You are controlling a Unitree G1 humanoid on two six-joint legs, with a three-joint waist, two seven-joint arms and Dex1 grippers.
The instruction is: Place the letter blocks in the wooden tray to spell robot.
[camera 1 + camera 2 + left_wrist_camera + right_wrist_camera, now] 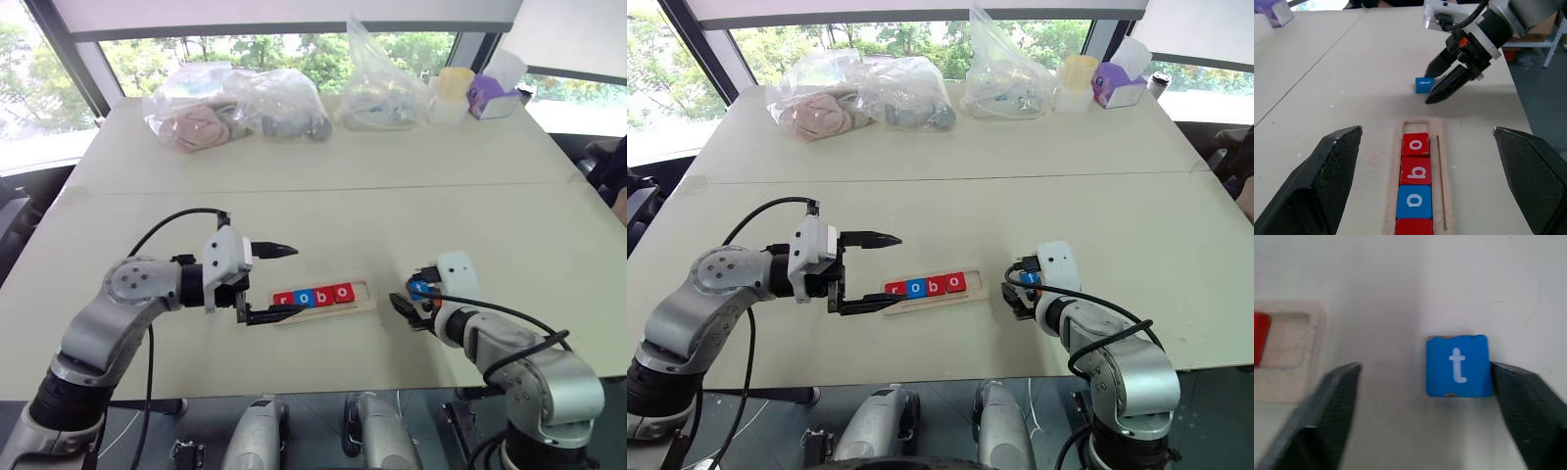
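Observation:
The wooden tray [363, 299] lies on the table in front of me, with letter blocks in its slot: red r [283, 300], blue o [304, 297], red b [322, 295] and red o [342, 292]. The slot's right end [1416, 126] is bare. A blue t block [1458, 365] rests on the table just right of the tray. My right gripper [1422, 367] is open around it, and one finger [1528, 401] stands right against the block's edge. My left gripper [286, 282] hangs open at the tray's left end, holding nothing.
Several clear plastic bags [235, 108] with soft items lie along the table's far side. A purple box [490, 96] and a pale cup [454, 90] stand at the far right. The table's front edge [323, 387] runs close below the tray.

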